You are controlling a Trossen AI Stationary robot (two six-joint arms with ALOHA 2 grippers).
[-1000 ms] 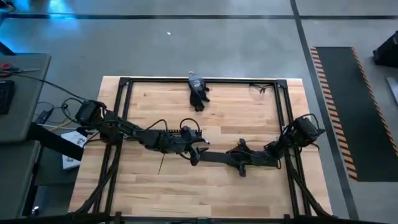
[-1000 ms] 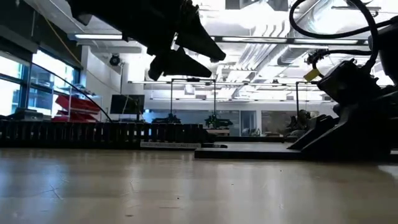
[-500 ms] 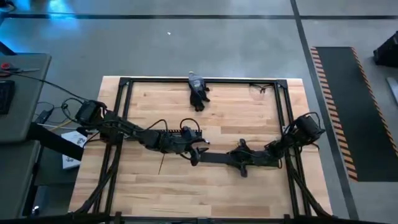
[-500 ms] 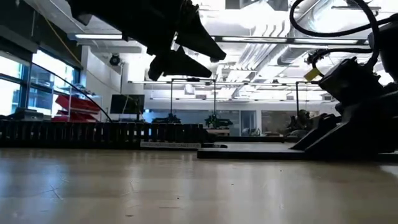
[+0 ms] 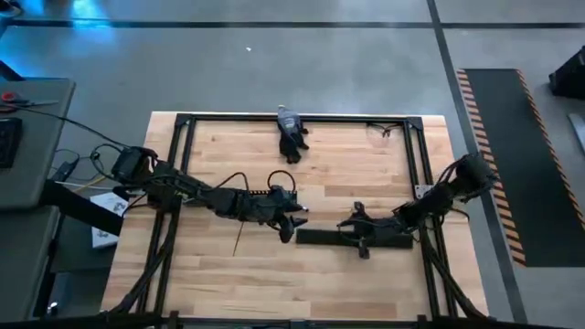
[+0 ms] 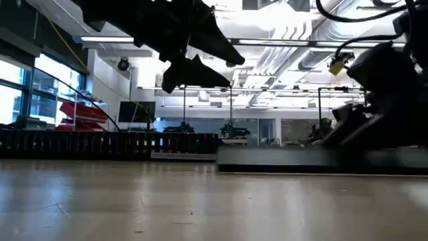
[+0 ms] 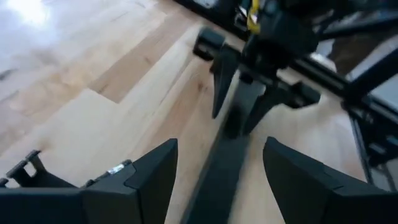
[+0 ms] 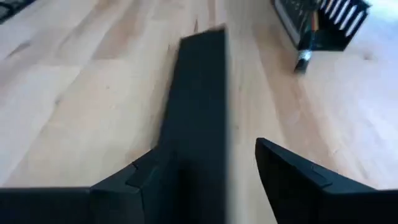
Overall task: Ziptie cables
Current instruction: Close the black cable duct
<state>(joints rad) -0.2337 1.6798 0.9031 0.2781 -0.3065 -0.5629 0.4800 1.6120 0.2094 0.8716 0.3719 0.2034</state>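
The near end of the flat black strip (image 8: 199,106) is blurred in the right wrist view and runs off the picture's edge between the fingers (image 8: 292,180). In the low view the strip (image 6: 274,158) is smeared. Contact between the right gripper (image 5: 352,236) and strip cannot be confirmed. Cables: black ones loop along both arms.

This is an industrial robotics lab or workshop. The wooden butcher-block counter (image 5: 366,192) with a black metal frame (image 5: 187,137) stands on a bare grey concrete floor (image 5: 274,64) marked with dark lines and an orange-and-black hazard-striped mat (image 5: 503,164). The low view shows exposed ceiling ducts and strip lights (image 6: 294,40), large windows (image 6: 20,87), and more framed workstations (image 6: 231,124) farther back in the hall.
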